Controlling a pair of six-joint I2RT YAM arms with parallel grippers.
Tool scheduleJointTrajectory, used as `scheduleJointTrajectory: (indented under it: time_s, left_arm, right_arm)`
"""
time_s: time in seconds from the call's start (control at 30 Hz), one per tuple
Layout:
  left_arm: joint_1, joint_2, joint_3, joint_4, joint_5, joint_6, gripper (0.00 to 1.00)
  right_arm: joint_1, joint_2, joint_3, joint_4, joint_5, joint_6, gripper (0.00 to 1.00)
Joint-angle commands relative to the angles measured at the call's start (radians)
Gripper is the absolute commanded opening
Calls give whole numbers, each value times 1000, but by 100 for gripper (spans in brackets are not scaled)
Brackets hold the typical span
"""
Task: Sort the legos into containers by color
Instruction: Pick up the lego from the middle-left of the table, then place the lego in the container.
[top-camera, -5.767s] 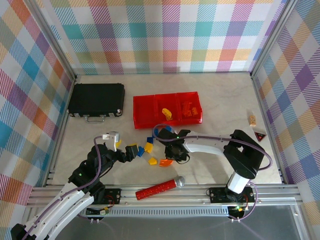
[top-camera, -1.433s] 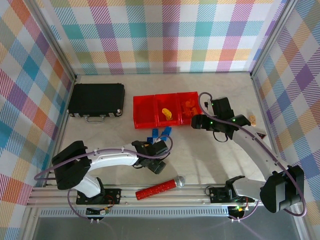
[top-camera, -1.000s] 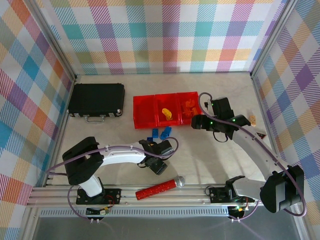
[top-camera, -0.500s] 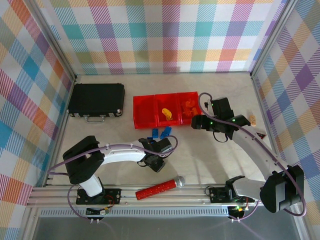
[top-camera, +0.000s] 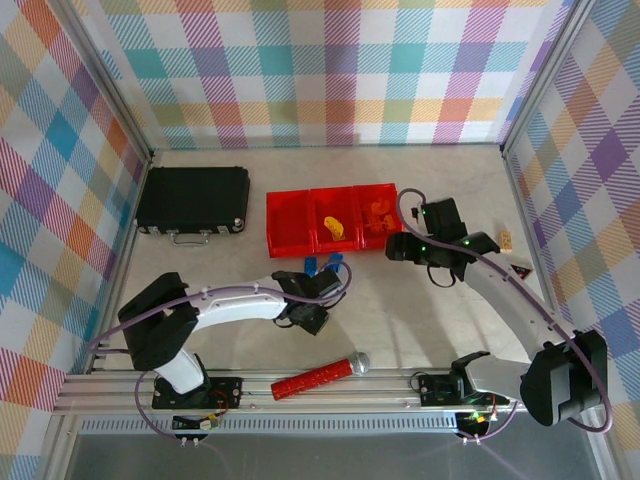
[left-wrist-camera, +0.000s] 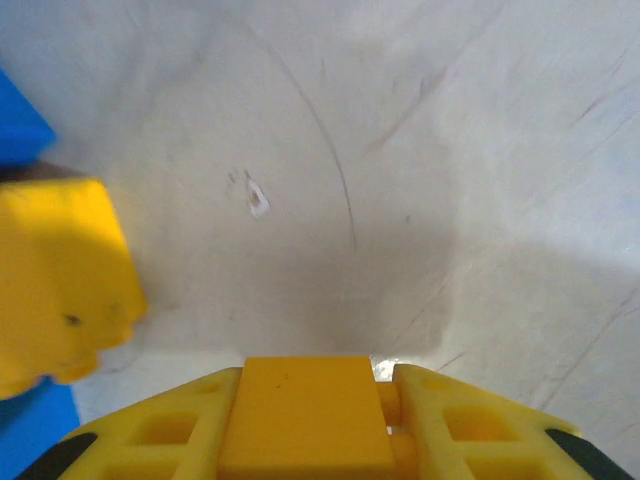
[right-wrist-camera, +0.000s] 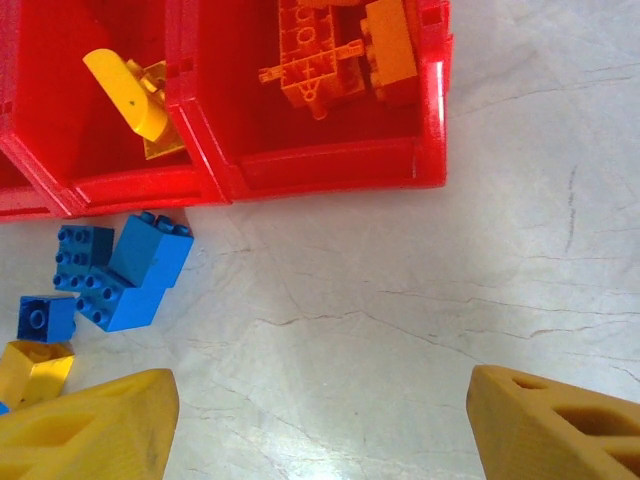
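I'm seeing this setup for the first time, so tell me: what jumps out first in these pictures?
The bright red containers in the middle of the table stand out, with a yellow lego in the middle one, orange legos in the right one, and blue legos loose just in front. Next comes the left pincer, shut on a yellow brick, amid loud plaid walls.

Red containers, blue and yellow legos, plaid walls.

No readable writing, number, brand or label is showing on anything; a small dark triangle on the right is looking too tiny to make out.
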Motion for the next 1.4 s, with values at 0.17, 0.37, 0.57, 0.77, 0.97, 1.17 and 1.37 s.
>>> scheduleJointTrajectory:
  time_s: [0.17, 0.37, 0.57, 0.77, 0.97, 1.17, 1.37]
  left_arm:
    - [139, -16, 276, -59, -54, -19, 23]
    - [211, 147, 526, -96, -106, -6, 22]
    - [244, 352, 753, -143, -120, -18, 21]
    - [283, 479, 891, -141, -148, -67, 20]
    - [332, 504, 907, -33, -158, -119, 22]
    - [363, 592, 1011, -34, -105, -124, 23]
    - [370, 678, 1108, -40, -101, -103, 24]
  right_arm:
    - [1, -103, -40, 45, 84, 45, 76]
    - [1, -166, -85, 40, 96, 66, 76]
    - [1, -199, -128, 32, 89, 82, 76]
    - [1, -214, -162, 49, 62, 100, 76]
    - [1, -216, -172, 38, 67, 93, 76]
    - [1, -239, -168, 25, 93, 70, 76]
    - [0, -249, -163, 10, 95, 68, 76]
